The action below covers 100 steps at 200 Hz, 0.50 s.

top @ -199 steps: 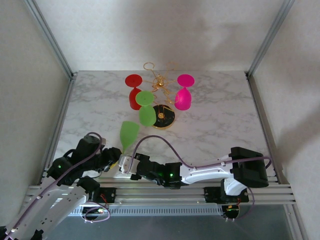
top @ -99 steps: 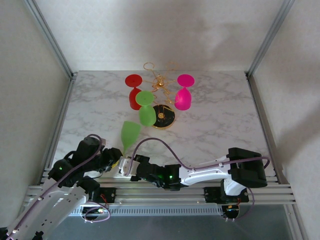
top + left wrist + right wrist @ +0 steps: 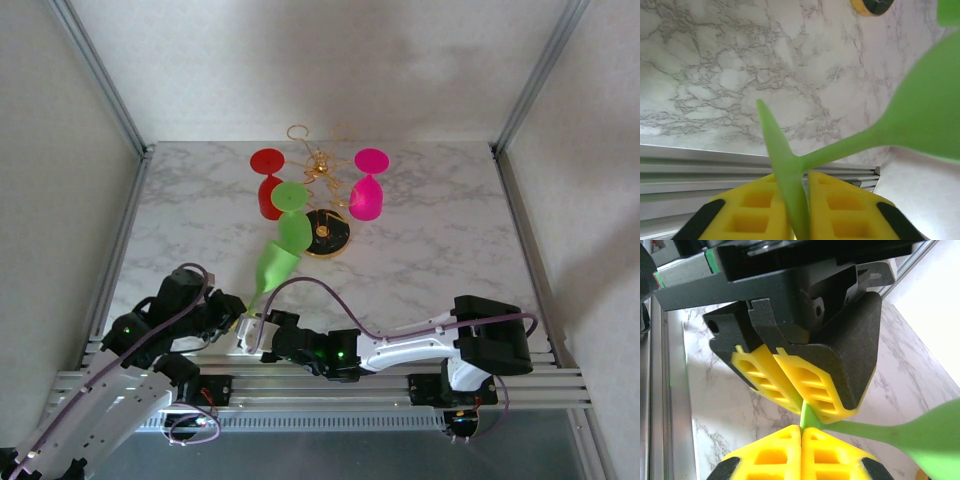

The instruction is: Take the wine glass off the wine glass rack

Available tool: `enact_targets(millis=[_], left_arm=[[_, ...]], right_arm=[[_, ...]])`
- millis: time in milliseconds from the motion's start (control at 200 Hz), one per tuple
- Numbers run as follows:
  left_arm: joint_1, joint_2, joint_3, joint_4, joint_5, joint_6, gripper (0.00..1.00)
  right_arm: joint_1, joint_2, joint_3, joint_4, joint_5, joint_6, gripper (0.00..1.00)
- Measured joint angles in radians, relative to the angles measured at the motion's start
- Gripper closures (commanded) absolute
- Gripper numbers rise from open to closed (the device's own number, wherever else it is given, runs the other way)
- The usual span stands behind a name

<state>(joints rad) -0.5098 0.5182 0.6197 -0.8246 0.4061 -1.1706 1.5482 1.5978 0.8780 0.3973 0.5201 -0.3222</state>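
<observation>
Wine glass [image 3: 274, 265]: smooth green (disc foot) | left claw [image 3: 799, 186] clamps foot | right claw [image 3: 801, 431] likewise

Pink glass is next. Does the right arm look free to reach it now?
Probably not yet: the right gripper is shut on the green glass's foot, as is the left gripper.
</observation>
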Motion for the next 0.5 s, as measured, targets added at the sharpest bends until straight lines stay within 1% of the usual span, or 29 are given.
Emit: enact_targets(millis=[70,325,370,390,501], left_arm=[[0.000,-0.005,0.000,0.010,0.003,0.000,1.00],[0.000,-0.054,-0.031,0.016,0.010,-0.013,1.00],[0.000,-0.060,-0.037,0.020,0.016,-0.013,1.00],[0.000,-0.062,-0.039,0.022,0.018,-0.013,1.00],[-0.002,-0.066,-0.047,0.036,0.024,-0.009,1.00]], right_arm=[[0.002,0.000,0.000,-0.002,-0.007,0.002,1.00],[0.002,-0.003,0.000,-0.014,-0.027,0.032,1.00],[0.002,-0.007,0.000,-0.024,-0.034,0.042,0.90],[0.002,-0.011,0.000,-0.029,-0.036,0.050,0.87],[0.004,-0.042,0.000,-0.063,-0.052,0.076,0.81]])
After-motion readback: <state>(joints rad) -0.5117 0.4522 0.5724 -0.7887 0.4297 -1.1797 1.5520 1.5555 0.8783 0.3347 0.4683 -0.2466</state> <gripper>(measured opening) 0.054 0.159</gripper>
